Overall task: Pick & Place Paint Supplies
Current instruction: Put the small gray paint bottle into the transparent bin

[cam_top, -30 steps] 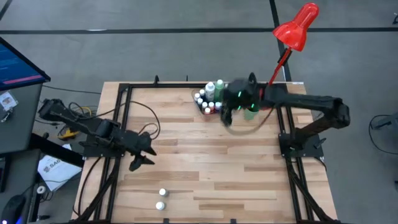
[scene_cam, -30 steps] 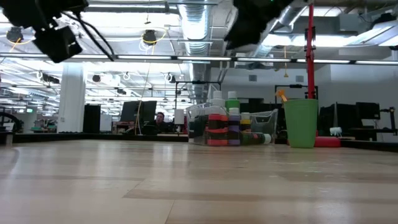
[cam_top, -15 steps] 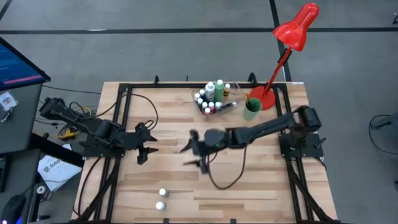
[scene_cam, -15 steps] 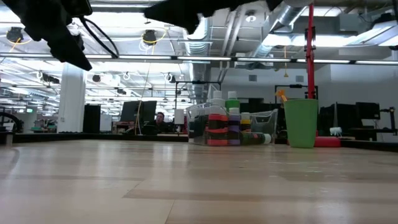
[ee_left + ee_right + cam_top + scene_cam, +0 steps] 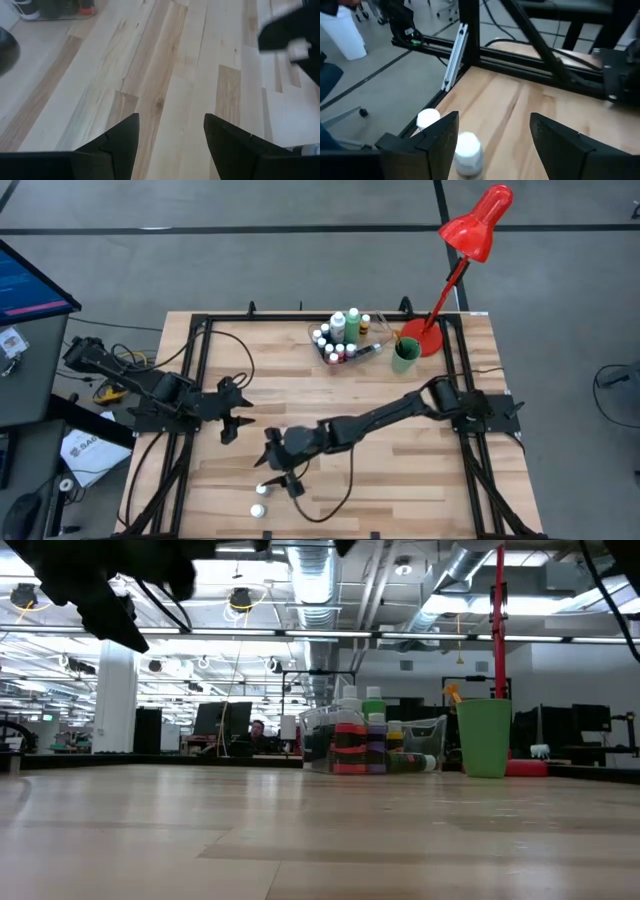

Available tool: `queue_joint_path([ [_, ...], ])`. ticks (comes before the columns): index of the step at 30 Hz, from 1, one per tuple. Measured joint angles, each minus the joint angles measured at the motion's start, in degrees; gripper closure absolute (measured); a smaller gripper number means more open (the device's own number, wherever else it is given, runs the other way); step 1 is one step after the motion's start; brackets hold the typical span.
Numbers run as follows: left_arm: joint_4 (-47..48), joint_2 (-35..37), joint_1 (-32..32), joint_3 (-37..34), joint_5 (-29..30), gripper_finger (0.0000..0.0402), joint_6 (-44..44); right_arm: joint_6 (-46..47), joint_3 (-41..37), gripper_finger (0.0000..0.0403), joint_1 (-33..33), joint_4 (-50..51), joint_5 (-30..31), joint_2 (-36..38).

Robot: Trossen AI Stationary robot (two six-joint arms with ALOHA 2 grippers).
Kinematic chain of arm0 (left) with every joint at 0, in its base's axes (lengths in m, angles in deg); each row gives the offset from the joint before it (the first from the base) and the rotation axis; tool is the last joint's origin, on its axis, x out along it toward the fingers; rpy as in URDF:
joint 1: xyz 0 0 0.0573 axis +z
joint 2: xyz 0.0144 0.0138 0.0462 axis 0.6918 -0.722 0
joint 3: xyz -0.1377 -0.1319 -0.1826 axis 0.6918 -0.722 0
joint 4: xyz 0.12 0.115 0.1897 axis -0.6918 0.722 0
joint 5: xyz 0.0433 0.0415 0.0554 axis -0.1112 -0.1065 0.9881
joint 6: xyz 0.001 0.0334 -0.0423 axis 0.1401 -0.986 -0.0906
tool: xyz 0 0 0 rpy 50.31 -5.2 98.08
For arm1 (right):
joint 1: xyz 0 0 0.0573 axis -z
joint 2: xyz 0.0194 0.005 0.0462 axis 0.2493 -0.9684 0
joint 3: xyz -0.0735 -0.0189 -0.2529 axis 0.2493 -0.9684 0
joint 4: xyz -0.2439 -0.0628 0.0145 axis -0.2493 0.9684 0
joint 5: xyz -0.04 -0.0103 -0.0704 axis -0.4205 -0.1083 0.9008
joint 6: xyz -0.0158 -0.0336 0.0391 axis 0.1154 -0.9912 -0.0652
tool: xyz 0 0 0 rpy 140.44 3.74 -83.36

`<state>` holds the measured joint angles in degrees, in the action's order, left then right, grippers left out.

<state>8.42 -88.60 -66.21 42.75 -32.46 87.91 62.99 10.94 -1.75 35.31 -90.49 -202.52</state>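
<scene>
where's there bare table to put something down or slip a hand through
Bare wood fills the middle of the table, between the bottle cluster in the clear tray and the right arm, and the whole near right part. The far edge is crowded: tray, green cup, red lamp. The near left is taken by two small bottles and the open right end effector.

- Grey floor [image 5: 250, 250] surrounds the wooden table [image 5: 330, 395].
- A red desk lamp [image 5: 478, 225] stands at the table's far right corner.
- Exposed ducts [image 5: 315, 580] and ceiling lights [image 5: 240, 600] hang above distant desks.
</scene>
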Motion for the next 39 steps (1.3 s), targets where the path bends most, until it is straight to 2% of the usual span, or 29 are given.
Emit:
queue_joint_path([
  [6, -0.04, 0.0, 0.0, 0.0, -0.02, 0.0192, -0.08, 0.03, 10.71, 0.0163, -1.53, 6.14, 0.08, -7.31],
  [11, -0.12, 0.0, 0.0, 0.0, -0.04, 0.0192, -0.09, 0.18, 15.23, 0.0163, -1.85, 9.56, 0.06, -11.74],
  [22, -0.41, 0.01, 0.0, 0.0, -0.09, 0.0192, -0.09, 1.03, 15.51, 0.0168, -1.81, 11.18, 0.07, -13.91],
  [39, -0.5, 0.0, 0.0, -0.01, 0.46, 0.0192, -0.11, 0.57, 15.6, 0.0257, -1.79, 14.1, 0.1, -13.68],
])
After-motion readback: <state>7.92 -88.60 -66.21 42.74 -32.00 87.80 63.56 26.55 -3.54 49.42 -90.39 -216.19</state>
